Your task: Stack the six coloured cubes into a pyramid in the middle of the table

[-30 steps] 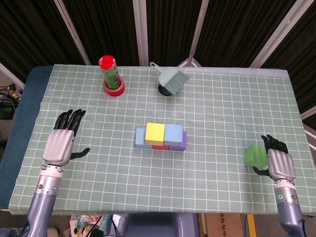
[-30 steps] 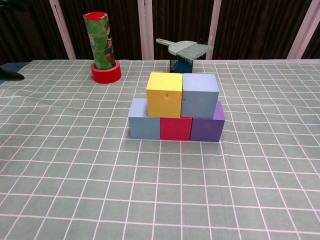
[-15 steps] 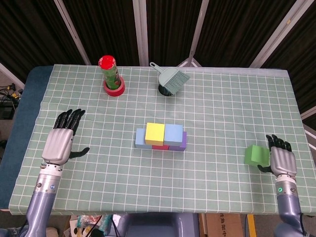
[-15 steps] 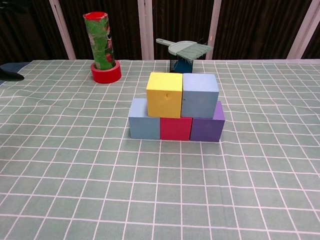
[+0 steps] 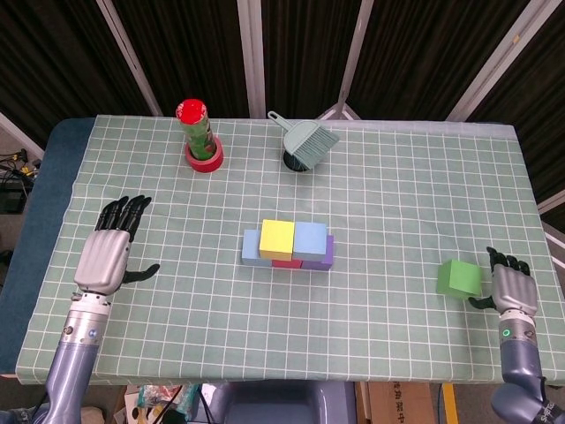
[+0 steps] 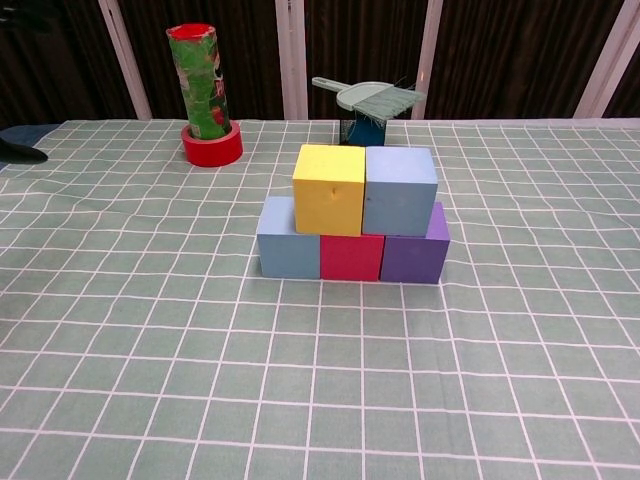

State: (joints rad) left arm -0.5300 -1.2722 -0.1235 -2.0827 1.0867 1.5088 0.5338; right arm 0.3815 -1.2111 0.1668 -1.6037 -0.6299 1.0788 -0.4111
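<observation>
In the middle of the table stands a two-tier stack: a blue cube (image 6: 288, 250), a red cube (image 6: 352, 256) and a purple cube (image 6: 414, 250) below, a yellow cube (image 6: 328, 188) and a light blue cube (image 6: 400, 190) on top. The green cube (image 5: 459, 277) lies alone on the cloth at the right. My right hand (image 5: 511, 290) is just right of it, fingers apart, not touching it. My left hand (image 5: 109, 252) is held open above the cloth at the left, palm down. Only part of my left hand shows in the chest view, at its left edge.
A green can (image 5: 196, 128) stands in a red tape roll (image 5: 204, 158) at the back left. A dustpan brush (image 5: 309, 141) lies on a dark cup at the back centre. The table's front edge runs close to both hands.
My right hand has drawn back from the green cube toward the front right edge. The cube lies still on the cloth. The left hand has not moved.
</observation>
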